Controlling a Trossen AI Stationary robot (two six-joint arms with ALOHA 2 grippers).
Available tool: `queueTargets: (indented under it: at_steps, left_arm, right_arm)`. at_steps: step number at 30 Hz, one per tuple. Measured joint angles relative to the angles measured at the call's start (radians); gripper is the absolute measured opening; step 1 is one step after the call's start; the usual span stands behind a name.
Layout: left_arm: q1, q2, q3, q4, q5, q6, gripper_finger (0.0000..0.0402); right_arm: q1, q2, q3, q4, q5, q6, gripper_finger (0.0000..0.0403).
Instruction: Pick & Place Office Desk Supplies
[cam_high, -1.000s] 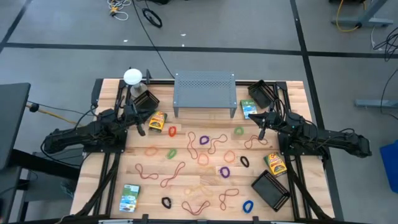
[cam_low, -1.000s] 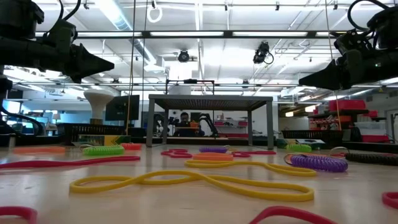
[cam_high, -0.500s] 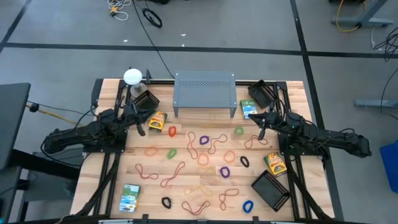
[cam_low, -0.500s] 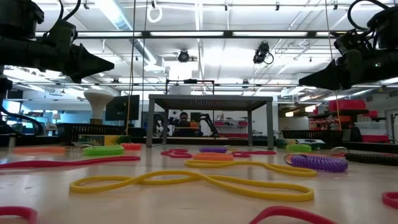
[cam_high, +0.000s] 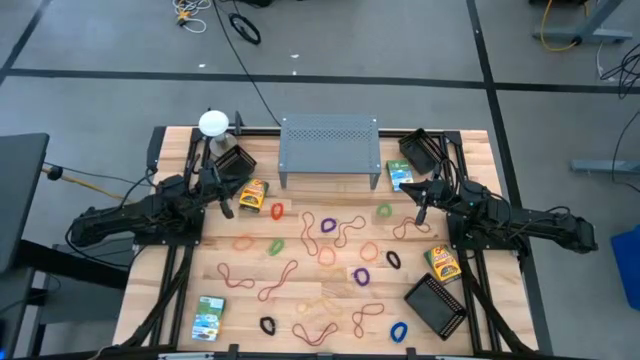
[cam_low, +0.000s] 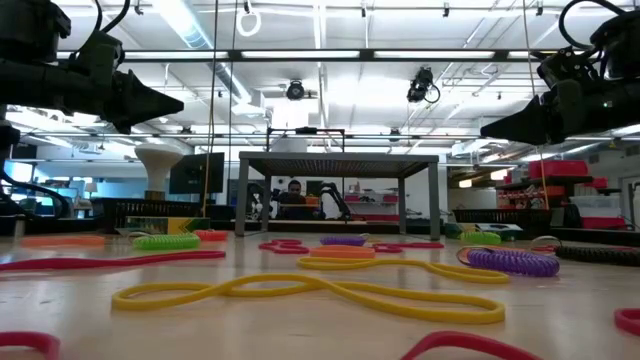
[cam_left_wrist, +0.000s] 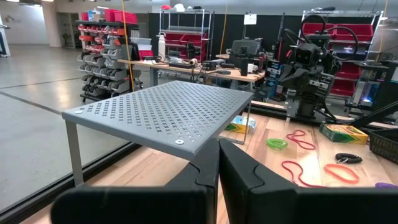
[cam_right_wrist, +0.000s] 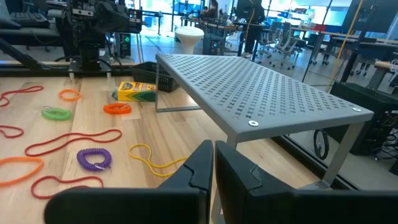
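Several thin rubber-band loops (cam_high: 335, 226) in orange, red, purple, green, black and blue lie flat across the middle of the wooden table. Yellow-green card boxes lie at the left (cam_high: 253, 194) and at the right (cam_high: 441, 262). Green-white boxes lie by the shelf (cam_high: 400, 175) and near the near-left corner (cam_high: 209, 318). Black mesh trays sit at far left (cam_high: 234, 162), far right (cam_high: 420, 150) and near right (cam_high: 435, 303). My left gripper (cam_high: 228, 208) hovers shut above the table beside the left yellow-green box. My right gripper (cam_high: 421, 213) hovers shut near a red loop (cam_high: 412, 228).
A grey perforated metal shelf (cam_high: 330, 148) stands on its legs at the middle of the far edge. A white flared stand with a round top is at the far-left corner. In the low view, both arms hang well above the loops (cam_low: 320, 290).
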Motion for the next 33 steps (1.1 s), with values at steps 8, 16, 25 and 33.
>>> queueTargets:
  at_steps: [8,16,25,33]
  left_arm:
    - [0.000,0.000,0.000,0.000,0.000,0.000,0.0014]
    - [0.000,0.000,0.000,0.041,-0.001,-0.010,0.0014]
    - [0.000,-0.001,0.000,0.309,-0.001,-0.020,0.0014]
    - [0.000,-0.001,0.001,0.312,0.007,-0.142,0.0014]
  right_arm:
    - [0.000,0.000,0.000,0.000,0.000,0.000,0.0027]
    - [0.000,0.000,0.000,0.000,0.000,0.000,0.0027]
    - [0.000,0.000,0.000,0.000,0.000,0.000,0.0027]
    - [0.000,0.000,0.000,0.000,0.000,0.000,0.0027]
